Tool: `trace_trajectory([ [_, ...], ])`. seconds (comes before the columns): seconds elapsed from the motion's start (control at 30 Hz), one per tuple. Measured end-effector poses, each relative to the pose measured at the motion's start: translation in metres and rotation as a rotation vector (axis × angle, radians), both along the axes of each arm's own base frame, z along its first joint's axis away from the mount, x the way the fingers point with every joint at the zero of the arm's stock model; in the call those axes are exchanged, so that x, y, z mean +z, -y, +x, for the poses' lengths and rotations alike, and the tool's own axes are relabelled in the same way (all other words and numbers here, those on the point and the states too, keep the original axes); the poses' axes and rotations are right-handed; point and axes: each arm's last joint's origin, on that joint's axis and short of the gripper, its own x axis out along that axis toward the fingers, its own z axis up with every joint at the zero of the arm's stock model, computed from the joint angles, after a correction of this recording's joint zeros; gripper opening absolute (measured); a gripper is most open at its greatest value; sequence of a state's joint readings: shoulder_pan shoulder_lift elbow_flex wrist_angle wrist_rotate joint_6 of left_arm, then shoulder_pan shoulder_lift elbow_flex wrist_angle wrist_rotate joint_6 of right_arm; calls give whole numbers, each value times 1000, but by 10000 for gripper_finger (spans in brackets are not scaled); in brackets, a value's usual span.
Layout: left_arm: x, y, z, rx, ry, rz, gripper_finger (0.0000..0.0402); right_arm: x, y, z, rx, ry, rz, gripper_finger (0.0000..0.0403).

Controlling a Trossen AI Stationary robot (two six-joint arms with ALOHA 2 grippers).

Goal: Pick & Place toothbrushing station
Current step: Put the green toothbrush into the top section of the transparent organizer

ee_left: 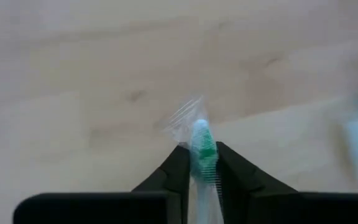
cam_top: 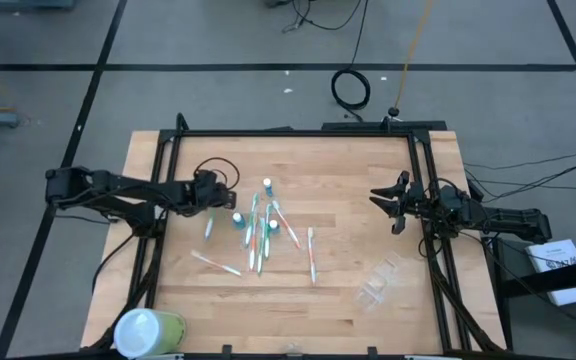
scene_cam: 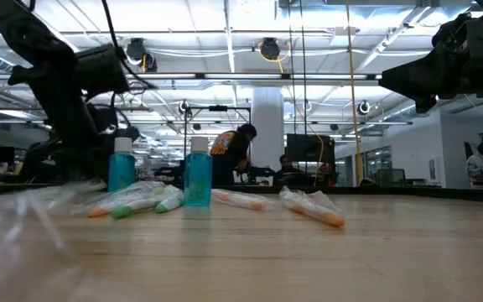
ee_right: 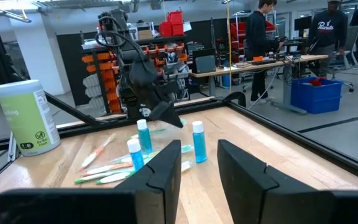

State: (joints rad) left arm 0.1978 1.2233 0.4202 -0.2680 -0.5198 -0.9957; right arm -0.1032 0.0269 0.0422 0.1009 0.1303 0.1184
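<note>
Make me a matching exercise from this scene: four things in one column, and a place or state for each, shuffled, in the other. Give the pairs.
Things
1. left end effector
2. right end effector
3. large yellow-green container with white top
4. small clear plastic holder

Places or states
A. lies near the wooden table's right front part, apart from the toothbrush pile
B. fingers either side of a wrapped green-and-white toothbrush
C. stands at the table's front left corner
D. raised at the table's right edge, holding nothing

Pairs: 1-B, 2-D, 3-C, 4-A
</note>
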Motion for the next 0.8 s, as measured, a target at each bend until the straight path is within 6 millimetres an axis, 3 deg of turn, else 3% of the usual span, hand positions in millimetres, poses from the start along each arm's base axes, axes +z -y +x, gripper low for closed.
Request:
trace_trajectory([
  [0.2,32,-2,4,-114,155,166,54,0,0,0,0,0,0,98],
  [0.33,63,1,5,-223,299,327,68,0,0,0,0,0,0,98],
  [0.57,118,11,-4,-371,546,637,49,0,0,0,0,0,0,98],
  [0.8,139,25,7,-622,741,820,57,0,0,0,0,2,0,98],
])
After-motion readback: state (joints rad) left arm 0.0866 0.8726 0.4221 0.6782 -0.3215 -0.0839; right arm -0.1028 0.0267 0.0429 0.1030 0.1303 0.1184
